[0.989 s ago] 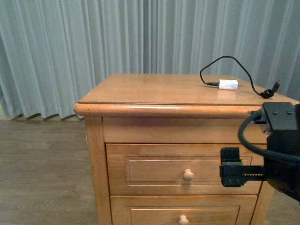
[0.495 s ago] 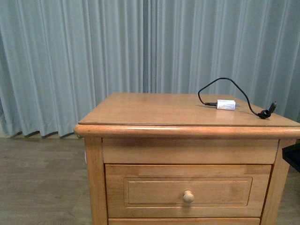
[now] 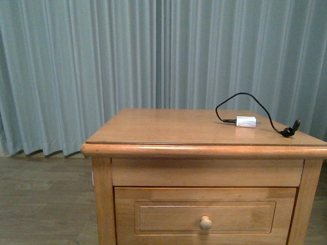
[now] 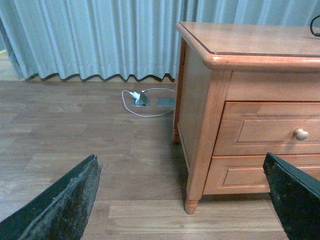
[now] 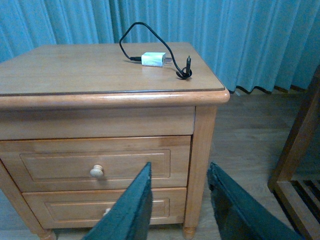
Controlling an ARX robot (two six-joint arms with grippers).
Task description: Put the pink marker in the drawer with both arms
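The pink marker is out of view in every frame. The drawer (image 3: 204, 217) is the nightstand's top one and is shut, with its round knob (image 3: 205, 222) at the centre; it also shows in the left wrist view (image 4: 270, 129) and the right wrist view (image 5: 95, 162). My left gripper (image 4: 180, 158) is open wide, low over the floor off the nightstand's left front corner, holding nothing. My right gripper (image 5: 179, 165) is open and empty, in front of the nightstand's right front leg. Neither arm shows in the front view.
A white charger block (image 3: 246, 122) with a black cable lies at the back right of the nightstand top (image 3: 168, 127). A lower drawer (image 5: 100, 210) sits below. A floor socket with a white cable (image 4: 140, 97) lies by the curtain. A wooden frame (image 5: 300, 150) stands right of the nightstand.
In the front view my right arm, which was in front of the top drawer, has left the picture. The nightstand now sits lower in that view.
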